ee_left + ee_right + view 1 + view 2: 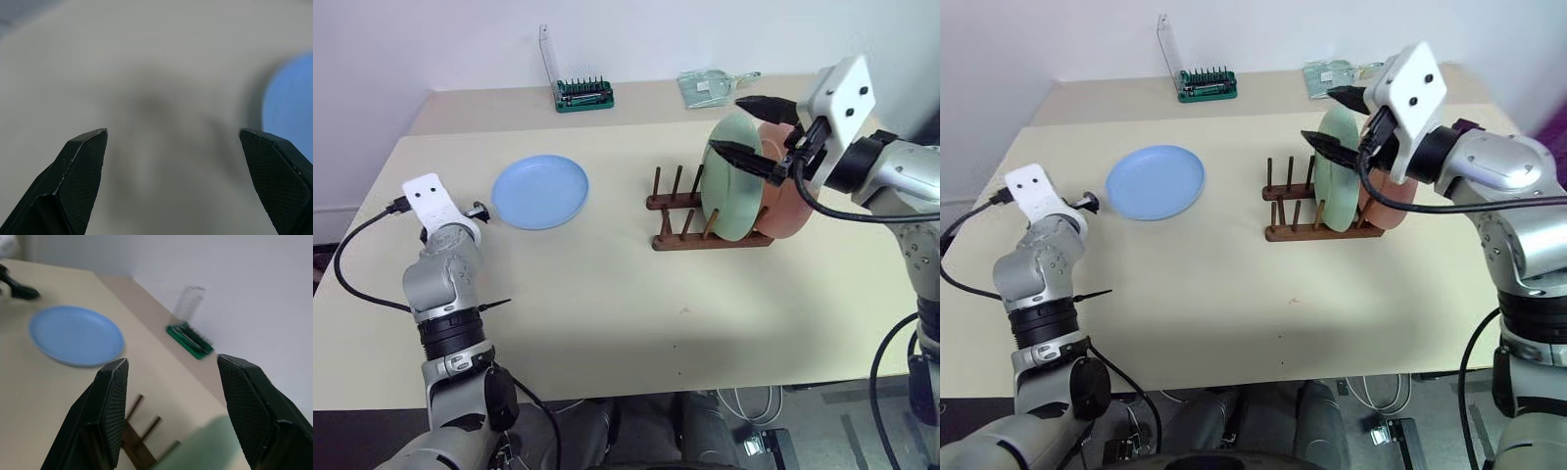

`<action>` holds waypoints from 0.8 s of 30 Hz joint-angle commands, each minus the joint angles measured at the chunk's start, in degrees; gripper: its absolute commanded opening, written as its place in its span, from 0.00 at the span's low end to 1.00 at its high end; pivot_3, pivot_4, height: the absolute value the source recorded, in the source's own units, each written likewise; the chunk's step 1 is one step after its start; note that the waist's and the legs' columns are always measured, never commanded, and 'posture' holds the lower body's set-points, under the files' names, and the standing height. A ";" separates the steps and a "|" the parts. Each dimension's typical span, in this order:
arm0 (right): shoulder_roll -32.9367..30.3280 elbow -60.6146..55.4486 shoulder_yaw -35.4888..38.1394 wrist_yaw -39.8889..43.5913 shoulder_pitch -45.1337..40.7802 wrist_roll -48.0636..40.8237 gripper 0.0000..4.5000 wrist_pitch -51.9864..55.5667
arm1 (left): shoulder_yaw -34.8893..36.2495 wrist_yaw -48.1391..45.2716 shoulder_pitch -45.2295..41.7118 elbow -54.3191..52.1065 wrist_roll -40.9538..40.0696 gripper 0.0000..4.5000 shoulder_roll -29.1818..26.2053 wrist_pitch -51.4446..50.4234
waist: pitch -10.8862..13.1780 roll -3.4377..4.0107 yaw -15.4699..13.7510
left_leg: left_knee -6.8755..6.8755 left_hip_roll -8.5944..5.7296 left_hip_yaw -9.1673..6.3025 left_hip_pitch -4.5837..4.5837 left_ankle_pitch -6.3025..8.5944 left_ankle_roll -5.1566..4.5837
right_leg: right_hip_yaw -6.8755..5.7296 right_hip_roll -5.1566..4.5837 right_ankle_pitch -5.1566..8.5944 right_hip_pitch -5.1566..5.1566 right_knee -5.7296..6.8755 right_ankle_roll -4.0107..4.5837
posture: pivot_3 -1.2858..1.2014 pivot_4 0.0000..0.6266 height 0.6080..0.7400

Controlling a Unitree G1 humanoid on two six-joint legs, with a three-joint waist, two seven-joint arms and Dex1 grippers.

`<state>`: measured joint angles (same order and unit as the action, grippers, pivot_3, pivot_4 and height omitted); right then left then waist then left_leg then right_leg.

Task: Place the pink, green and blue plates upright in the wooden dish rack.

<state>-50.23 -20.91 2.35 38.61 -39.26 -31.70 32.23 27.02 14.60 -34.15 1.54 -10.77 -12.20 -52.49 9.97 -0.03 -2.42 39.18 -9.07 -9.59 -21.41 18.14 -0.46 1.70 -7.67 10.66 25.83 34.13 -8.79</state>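
Wooden dish rack [710, 223]: standing right of centre on the bench [607, 304], holding two plates upright.
Green plate [732, 176]: standing in the rack.
Pink plate [785, 191]: standing just behind the green.
Blue plate [540, 191]: lying flat, centre-left.
Right gripper [751, 127]: fingers spread, hovering over the green plate's rim.
Left gripper [178, 183]: fingers released, grasping nothing, beside the blue plate.

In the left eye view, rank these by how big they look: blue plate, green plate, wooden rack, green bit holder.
1. Wooden rack, partly hidden by the plates
2. Blue plate and green plate, too close to rank; the green stands upright
3. Green bit holder, smallest, though farthest away
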 commanded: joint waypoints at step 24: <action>2.47 -12.38 0.33 1.76 7.08 0.30 0.65 4.39 | -6.26 -3.62 -4.90 4.95 -2.04 0.98 2.52 7.55 | -0.03 -0.09 0.11 | 0.00 0.01 0.01 0.02 -0.01 0.03 | -0.01 0.00 -0.02 -0.01 0.00 0.03 | 0.52 0.24 0.99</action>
<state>-48.14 -31.31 2.06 40.12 -31.54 -31.28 37.20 22.05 12.32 -37.98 6.11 -12.02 -9.27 -43.18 9.93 -0.12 -2.31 39.18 -9.06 -9.58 -21.39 18.13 -0.43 1.69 -7.66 10.64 25.82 34.13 -8.76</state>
